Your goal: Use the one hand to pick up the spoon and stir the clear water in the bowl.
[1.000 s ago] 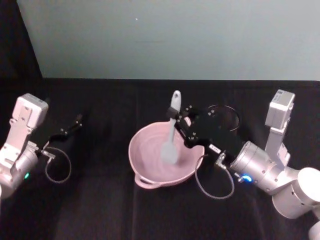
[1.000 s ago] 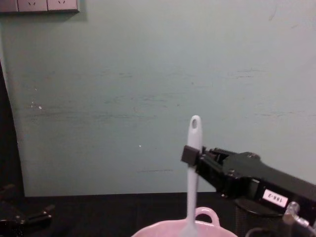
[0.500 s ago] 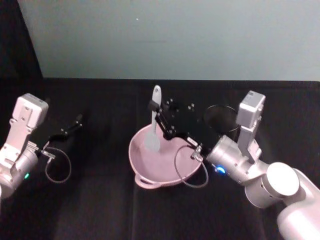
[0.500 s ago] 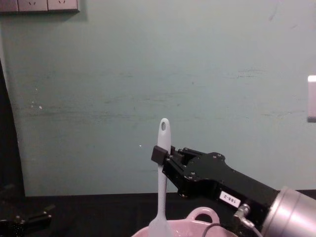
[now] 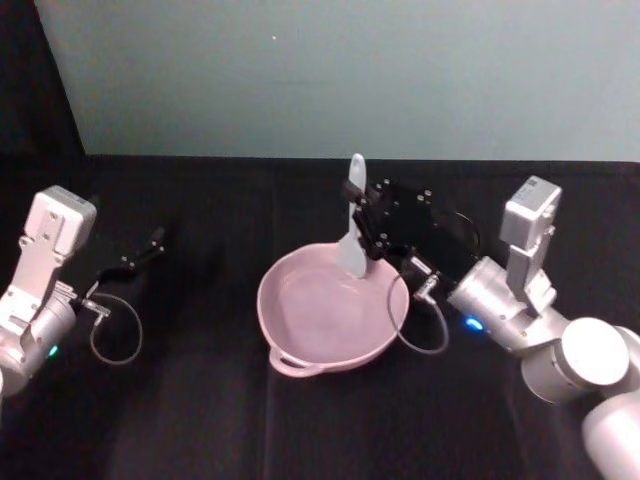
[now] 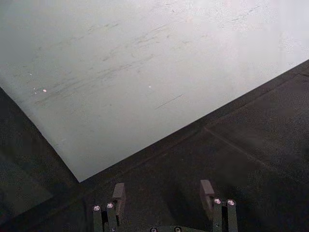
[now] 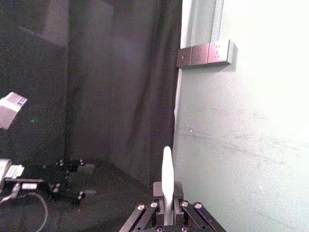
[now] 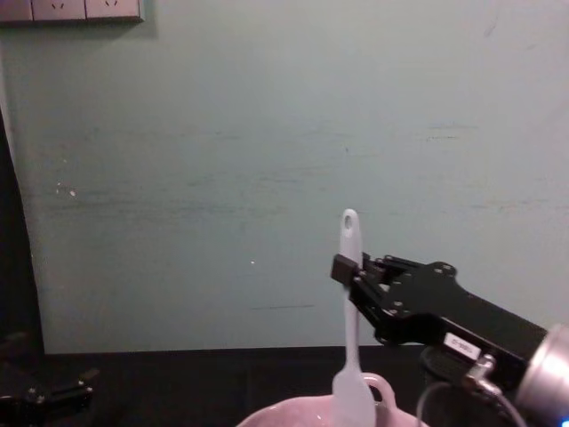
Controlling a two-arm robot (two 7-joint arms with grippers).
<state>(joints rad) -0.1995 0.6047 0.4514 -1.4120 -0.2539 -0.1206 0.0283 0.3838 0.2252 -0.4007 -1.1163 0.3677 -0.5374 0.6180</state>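
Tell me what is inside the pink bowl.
Inside the bowl, the spoon dips its blade at the far rim, held upright by the right end effector. Elsewhere only bare pink shows; water cannot be made out.

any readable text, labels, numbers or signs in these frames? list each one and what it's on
Nothing can be read.
White label on the right gripper, which is shut on the spoon: dark characters, too blurred to read.
Small white tag on the body of the left gripper, parked open at the table's left: too small to read.
Wall socket plate: no lettering visible.
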